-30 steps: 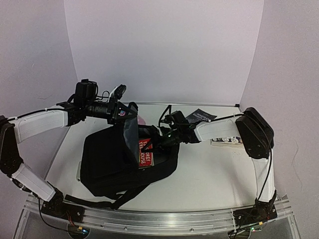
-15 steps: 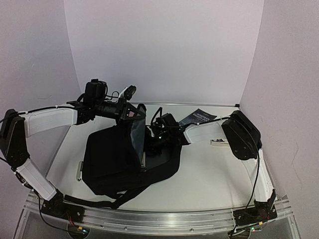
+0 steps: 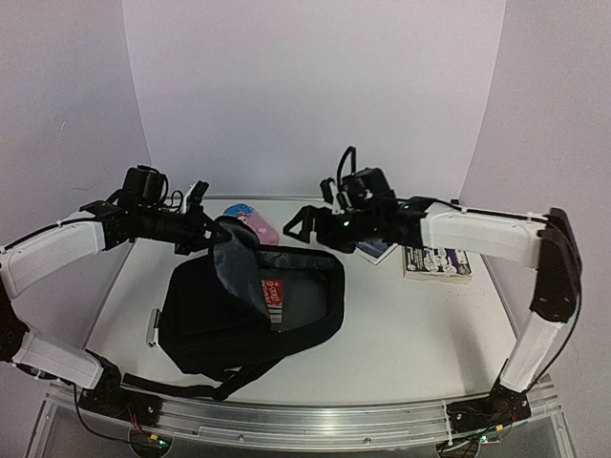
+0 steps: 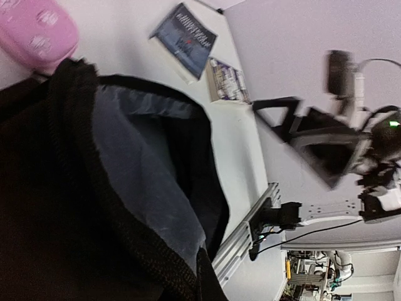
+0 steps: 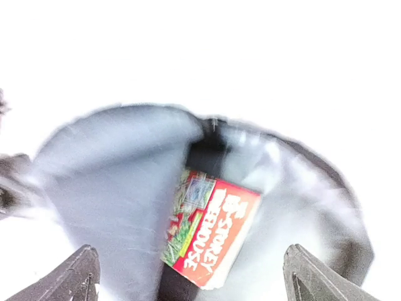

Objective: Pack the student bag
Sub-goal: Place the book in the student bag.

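Gaping soft black student bag, left pincer clenching its fabric, right pincer released

From high at 6 o'clock the top camera faces 12 over the table, the left wrist camera sits tight against the flap of the student bag, and the right wrist one looks down into the same grey-lined opening.
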`<state>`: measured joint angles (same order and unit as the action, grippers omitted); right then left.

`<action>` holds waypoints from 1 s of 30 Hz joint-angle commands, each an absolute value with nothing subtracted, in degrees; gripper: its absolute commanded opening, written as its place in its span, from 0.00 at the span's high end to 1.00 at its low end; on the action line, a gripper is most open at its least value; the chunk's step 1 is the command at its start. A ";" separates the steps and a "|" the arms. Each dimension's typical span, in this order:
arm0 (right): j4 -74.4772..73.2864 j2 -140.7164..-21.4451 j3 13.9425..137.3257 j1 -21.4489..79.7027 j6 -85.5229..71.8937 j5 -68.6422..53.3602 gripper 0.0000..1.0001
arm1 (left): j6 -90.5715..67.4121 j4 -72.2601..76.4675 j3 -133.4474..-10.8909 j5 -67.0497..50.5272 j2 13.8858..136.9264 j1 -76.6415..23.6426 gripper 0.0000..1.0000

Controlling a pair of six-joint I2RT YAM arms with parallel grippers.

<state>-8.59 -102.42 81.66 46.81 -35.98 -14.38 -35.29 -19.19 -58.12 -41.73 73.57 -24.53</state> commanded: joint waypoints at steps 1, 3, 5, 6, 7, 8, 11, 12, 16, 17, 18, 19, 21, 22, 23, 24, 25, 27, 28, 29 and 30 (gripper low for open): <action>-18.85 -93.87 79.27 43.90 -33.16 0.18 0.02 | -36.85 -24.96 -52.10 -34.77 72.62 -23.76 1.00; -20.50 -91.46 77.48 41.01 -33.74 1.17 0.02 | -39.03 -25.51 -50.14 -32.48 72.96 -23.53 1.00; -20.99 -90.07 74.69 36.06 -35.26 -0.09 0.02 | -41.06 -27.33 -48.51 -29.70 73.61 -23.01 1.00; -20.93 -89.46 73.28 33.63 -35.84 -1.18 0.02 | -41.98 -28.21 -47.80 -28.21 74.01 -22.75 1.00; -20.92 -89.14 72.04 31.83 -36.18 -1.48 0.02 | -42.67 -28.76 -47.10 -27.09 74.37 -22.58 1.00; -21.06 -89.05 71.05 30.36 -36.35 -1.10 0.02 | -43.21 -28.97 -46.31 -26.18 74.57 -22.48 1.00; -22.21 -89.96 69.35 28.16 -36.21 4.75 0.02 | -44.39 -28.38 -43.84 -24.50 74.74 -22.37 0.99; -22.72 -90.73 69.18 27.66 -35.78 6.73 0.02 | -44.63 -28.15 -43.39 -24.28 74.74 -22.32 0.96; -25.41 -95.60 70.60 26.69 -32.97 12.75 0.02 | -44.51 -27.64 -43.50 -24.84 73.43 -22.24 0.73; -25.80 -96.90 71.24 26.30 -32.13 14.05 0.02 | -44.07 -27.92 -43.94 -24.77 72.86 -22.20 0.65; -26.06 -98.24 71.85 25.66 -31.26 14.39 0.02 | -43.49 -28.45 -44.53 -24.52 72.26 -22.12 0.57; -26.04 -99.40 72.40 24.55 -30.38 13.72 0.02 | -42.85 -29.24 -45.31 -23.98 71.69 -22.01 0.49; -24.84 -101.56 73.46 21.38 -29.44 9.54 0.02 | -41.73 -31.22 -47.07 -22.91 70.62 -21.64 0.34; -23.54 -102.47 74.16 20.11 -29.01 7.12 0.03 | -41.10 -32.29 -47.95 -22.34 70.27 -21.44 0.29; -22.22 -103.35 74.99 19.05 -28.55 5.26 0.04 | -40.59 -33.19 -48.78 -21.92 69.85 -21.24 0.26; -21.27 -104.34 76.19 18.06 -27.88 3.79 0.05 | -40.08 -33.98 -49.67 -21.43 69.40 -21.03 0.22; -20.47 -105.40 77.54 17.33 -27.27 2.09 0.06 | -39.81 -34.51 -50.35 -21.00 68.97 -20.80 0.18; -19.44 -108.07 80.74 15.59 -26.41 -0.39 0.08 | -39.32 -34.96 -51.44 -20.54 68.26 -20.33 0.10; -19.14 -109.58 82.32 14.82 -26.10 -1.92 0.10 | -39.06 -35.04 -51.88 -20.43 67.92 -20.09 0.07; -18.92 -111.44 83.80 14.11 -25.80 -2.83 0.11 | -38.94 -35.14 -52.36 -20.25 67.65 -19.80 0.04; -18.58 -112.86 85.54 13.32 -25.44 -3.91 0.12 | -38.84 -35.13 -52.71 -20.04 67.47 -19.59 0.02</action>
<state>-22.55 -108.35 78.46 15.35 -28.33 2.17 -40.70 -33.30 -48.93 -22.32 69.73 -20.61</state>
